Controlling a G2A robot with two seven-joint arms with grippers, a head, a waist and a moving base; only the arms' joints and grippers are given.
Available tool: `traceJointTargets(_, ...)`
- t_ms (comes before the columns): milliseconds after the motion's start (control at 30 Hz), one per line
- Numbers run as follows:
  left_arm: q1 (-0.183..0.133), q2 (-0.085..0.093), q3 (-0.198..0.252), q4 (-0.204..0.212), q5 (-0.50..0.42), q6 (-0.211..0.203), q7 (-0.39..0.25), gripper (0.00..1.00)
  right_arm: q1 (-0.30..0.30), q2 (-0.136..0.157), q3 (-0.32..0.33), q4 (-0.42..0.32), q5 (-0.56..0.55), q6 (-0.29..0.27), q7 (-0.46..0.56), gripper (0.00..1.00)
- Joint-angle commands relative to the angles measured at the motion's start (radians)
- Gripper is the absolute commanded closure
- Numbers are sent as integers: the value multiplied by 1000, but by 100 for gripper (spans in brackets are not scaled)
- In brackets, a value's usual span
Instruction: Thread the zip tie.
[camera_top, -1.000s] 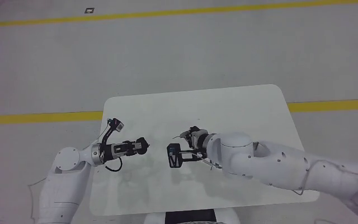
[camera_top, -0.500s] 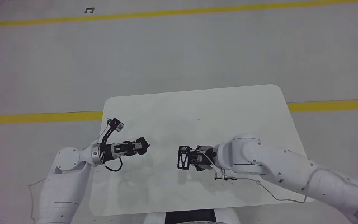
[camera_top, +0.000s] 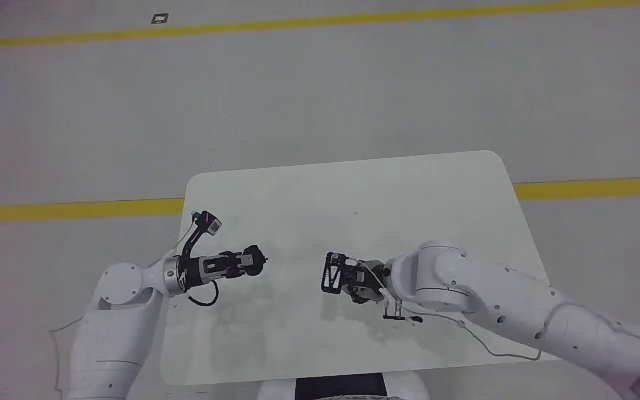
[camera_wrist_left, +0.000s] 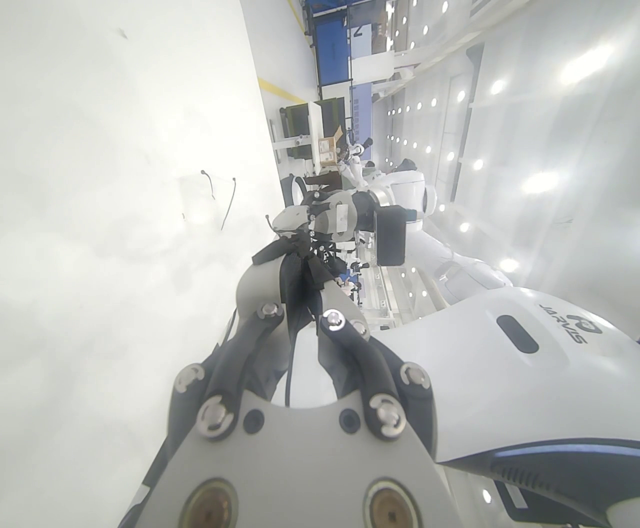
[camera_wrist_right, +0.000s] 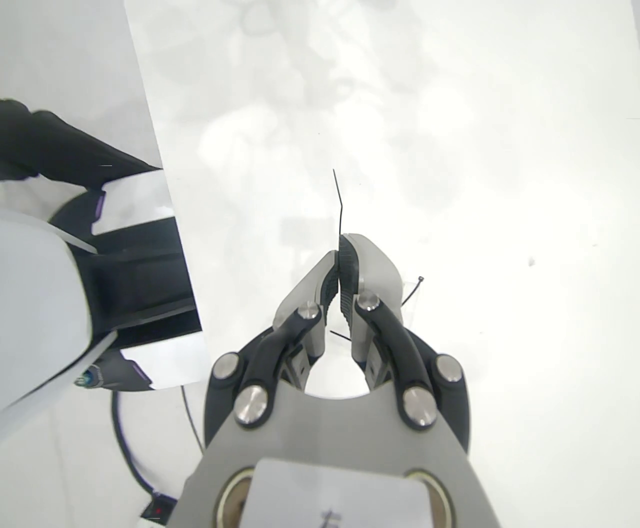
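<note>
Btwn R claw (camera_wrist_right: 340, 250) tips | zip tie (camera_wrist_right: 340, 210) pinched, tail pokes fwd

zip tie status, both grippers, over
Right gripper shut on thin black plastic zip tie, tail sticking out ahead. Left gripper shut, apart from it. Another black zip tie loose on white table, not in the way.

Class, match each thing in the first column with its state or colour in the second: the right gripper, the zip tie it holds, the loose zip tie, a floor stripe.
Column one:
1 right gripper
2 held zip tie
3 loose zip tie
4 floor stripe

Column two:
A yellow
B lying flat on the table
C shut
D pinched at one end, the rest poking forward

Pairs: 1-C, 2-D, 3-B, 4-A
</note>
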Motion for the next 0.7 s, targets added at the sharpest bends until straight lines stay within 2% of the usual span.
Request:
traceJointTargets(0, 0, 0, 0, 0, 0, 0, 0, 100, -24, 3, 7, 13, 11, 9, 1, 100)
traceJointTargets(167, 0, 0, 0, 0, 0, 0, 0, 100, -57, 4, 15, 30, -9, 10, 15, 100)
traceJointTargets(300, 0, 0, 0, 0, 0, 0, 0, 100, -71, -6, 14, 56, -17, 3, 13, 100)
traceJointTargets(667, 0, 0, 0, 0, 0, 0, 0, 100, -71, -59, -2, 152, -13, 8, 16, 100)
